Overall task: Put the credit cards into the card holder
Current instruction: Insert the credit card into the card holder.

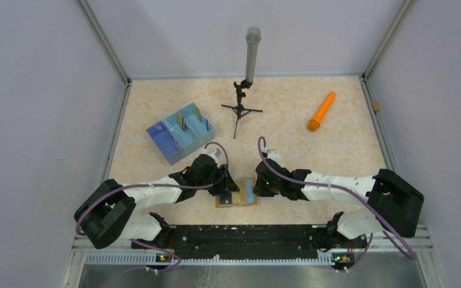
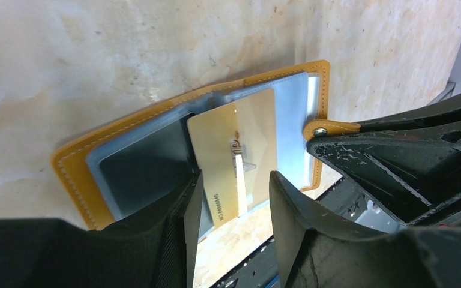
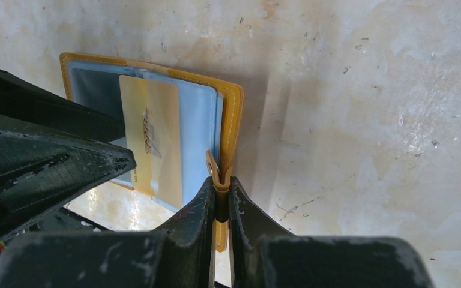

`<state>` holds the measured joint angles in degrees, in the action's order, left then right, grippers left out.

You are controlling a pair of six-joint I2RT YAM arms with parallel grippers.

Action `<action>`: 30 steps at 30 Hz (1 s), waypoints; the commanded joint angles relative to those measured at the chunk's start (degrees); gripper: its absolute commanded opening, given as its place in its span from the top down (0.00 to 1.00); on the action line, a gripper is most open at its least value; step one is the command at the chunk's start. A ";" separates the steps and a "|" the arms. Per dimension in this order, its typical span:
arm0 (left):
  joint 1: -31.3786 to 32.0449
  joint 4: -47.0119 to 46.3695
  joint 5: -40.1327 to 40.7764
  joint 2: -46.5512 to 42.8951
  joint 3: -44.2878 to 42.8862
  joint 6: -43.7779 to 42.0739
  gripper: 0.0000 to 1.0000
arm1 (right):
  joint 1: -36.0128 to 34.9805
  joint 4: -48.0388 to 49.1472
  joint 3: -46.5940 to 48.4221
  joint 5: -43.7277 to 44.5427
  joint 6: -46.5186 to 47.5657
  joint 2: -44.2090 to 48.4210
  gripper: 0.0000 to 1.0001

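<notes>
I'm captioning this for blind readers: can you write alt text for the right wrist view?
The right gripper pinches the snap tab of the open mustard card holder lying on a pale table. A gold card lies across its grey-blue inside, with the left gripper's fingers beside it.

Top view. We see a pale, marbled beige surface point(image 1: 312, 150) enclosed by plain grey walls point(image 1: 36, 90). At the left rear stands a blue divided tray point(image 1: 160, 134), set at an angle to the walls. Behind centre we find a small black tripod point(image 1: 240, 109) carrying an upright grey cylinder point(image 1: 252, 55). At the right rear lies an orange cone-shaped stick point(image 1: 322, 111), its wider end towards the near edge, well apart from the tripod. A small tan object point(image 1: 376, 107), too small to identify, sits at the right edge.
</notes>
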<state>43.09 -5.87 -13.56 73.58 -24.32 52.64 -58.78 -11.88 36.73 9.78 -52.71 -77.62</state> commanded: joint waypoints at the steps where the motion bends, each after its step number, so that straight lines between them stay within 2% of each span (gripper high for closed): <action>1: 1.25 -0.54 -1.43 3.82 -0.94 -0.12 0.51 | -0.48 0.10 -0.61 1.69 0.20 1.30 1.00; 18: 4.00 -3.02 -0.50 6.90 -7.03 1.78 0.53 | -0.54 1.15 -1.38 2.06 0.50 4.67 1.00; 26: 4.41 -7.07 -0.36 6.17 -6.41 3.70 0.53 | -0.52 0.99 -1.94 2.31 0.03 5.25 1.00; 30: 4.48 -9.62 -0.70 6.05 -5.25 4.56 0.53 | -0.49 2.42 -3.37 2.62 -0.75 8.58 1.00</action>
<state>47.11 -9.93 -14.04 80.42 -29.45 55.86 -58.78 -11.55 34.70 11.05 -52.66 -73.34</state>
